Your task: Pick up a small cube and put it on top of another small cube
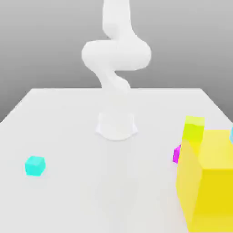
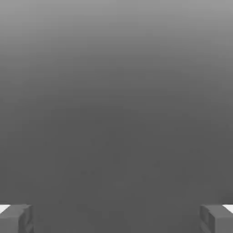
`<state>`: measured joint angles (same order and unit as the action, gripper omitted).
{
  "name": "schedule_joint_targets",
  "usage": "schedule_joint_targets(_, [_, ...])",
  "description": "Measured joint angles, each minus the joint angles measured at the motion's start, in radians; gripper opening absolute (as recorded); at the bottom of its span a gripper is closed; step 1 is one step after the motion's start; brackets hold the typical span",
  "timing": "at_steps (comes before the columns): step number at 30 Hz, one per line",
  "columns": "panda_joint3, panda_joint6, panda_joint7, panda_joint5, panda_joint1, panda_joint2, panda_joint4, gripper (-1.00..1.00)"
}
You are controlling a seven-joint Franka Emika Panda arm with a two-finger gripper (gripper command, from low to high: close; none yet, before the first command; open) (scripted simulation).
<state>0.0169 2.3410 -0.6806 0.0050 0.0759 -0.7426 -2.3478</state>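
Note:
The small magenta cube rests on the white table at the exterior view's right, partly hidden behind a big yellow block. On the block's back left corner stands the lime yellow-green cube, a little bigger. The white arm is folded up high over its base, far from both cubes. In the hand view my gripper is open: its two grey fingertips stand wide apart with nothing between them, and beyond them lies plain grey background.
A large bright yellow block fills the near right corner of the table. A cyan cube sits alone at the near left. The arm's round base stands mid-table. A pale blue sliver touches the right edge.

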Motion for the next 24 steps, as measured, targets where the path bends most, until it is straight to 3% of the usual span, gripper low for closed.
schedule_joint_targets(11, [-0.010, 0.062, 0.363, 0.101, 0.312, 0.251, -0.075, 0.00])
schedule_joint_targets(24, [-0.128, 0.124, 0.748, 0.173, 0.597, 0.541, -0.157, 0.00])
